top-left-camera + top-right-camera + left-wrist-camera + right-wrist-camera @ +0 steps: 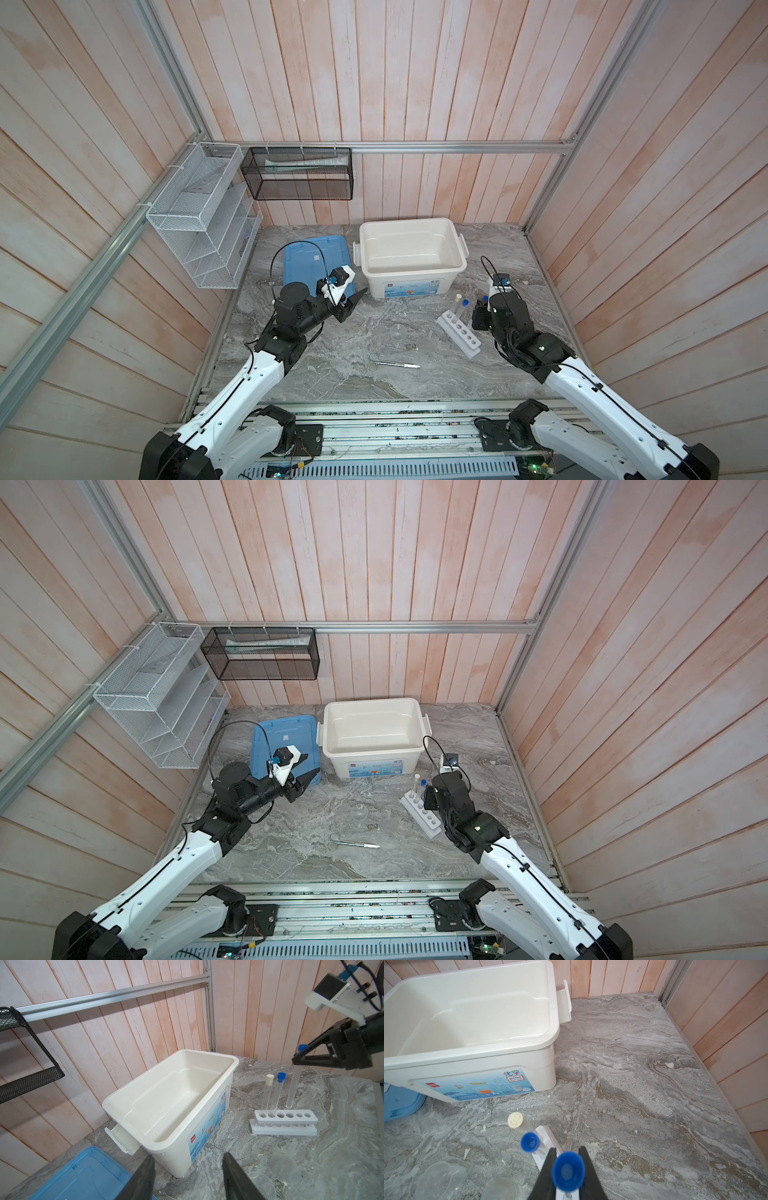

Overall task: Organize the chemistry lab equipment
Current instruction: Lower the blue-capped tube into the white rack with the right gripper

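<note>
The right fingers (pixel 548 1167) are closed on a thin clear tube with a blue cap (pixel 294 1084), held upright just beside the far end of the white six-hole rack (pixel 291 1119). A white-capped clear tube (pixel 268 1093) and a second blue-capped clear tube (pixel 277 1093) are seated in the rack's two farthest holes. The left fingers (pixel 143 1178) are held apart and empty, near the open white plastic box (pixel 411 224). Small steel scissors (pixel 376 361) and a thin silver pen-like tool (pixel 401 365) are laid at the near centre of the grey marbled desk (pixel 332 386).
</note>
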You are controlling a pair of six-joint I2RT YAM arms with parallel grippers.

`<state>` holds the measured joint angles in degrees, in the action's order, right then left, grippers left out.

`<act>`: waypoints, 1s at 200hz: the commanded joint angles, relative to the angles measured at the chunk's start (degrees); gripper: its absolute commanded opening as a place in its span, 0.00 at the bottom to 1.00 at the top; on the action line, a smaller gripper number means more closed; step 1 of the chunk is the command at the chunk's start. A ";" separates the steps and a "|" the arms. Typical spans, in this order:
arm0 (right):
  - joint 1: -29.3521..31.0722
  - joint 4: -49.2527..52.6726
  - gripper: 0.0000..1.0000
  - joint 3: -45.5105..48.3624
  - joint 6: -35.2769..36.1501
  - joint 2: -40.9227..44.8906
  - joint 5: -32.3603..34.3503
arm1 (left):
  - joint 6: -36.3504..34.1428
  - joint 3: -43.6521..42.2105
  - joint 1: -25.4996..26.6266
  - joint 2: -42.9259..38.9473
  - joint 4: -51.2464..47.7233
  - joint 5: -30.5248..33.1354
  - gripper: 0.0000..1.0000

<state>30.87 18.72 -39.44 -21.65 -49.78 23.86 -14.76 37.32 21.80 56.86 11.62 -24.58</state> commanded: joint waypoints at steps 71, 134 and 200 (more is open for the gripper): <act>-0.92 -8.50 0.08 1.11 -0.14 -2.72 -2.83 | 0.09 -0.15 -0.09 0.97 0.93 0.43 0.54; -0.94 -8.67 0.08 2.21 -1.39 -2.81 -4.25 | 0.00 -0.04 -0.18 0.97 0.34 0.23 0.54; -0.99 -8.45 0.08 3.88 -2.78 -1.90 -5.36 | 0.09 -0.05 -0.20 1.32 0.34 -0.03 0.54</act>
<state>30.17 10.39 -36.32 -23.14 -52.38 19.40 -14.76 37.32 21.80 57.76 11.60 -24.60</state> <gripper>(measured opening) 0.176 0.541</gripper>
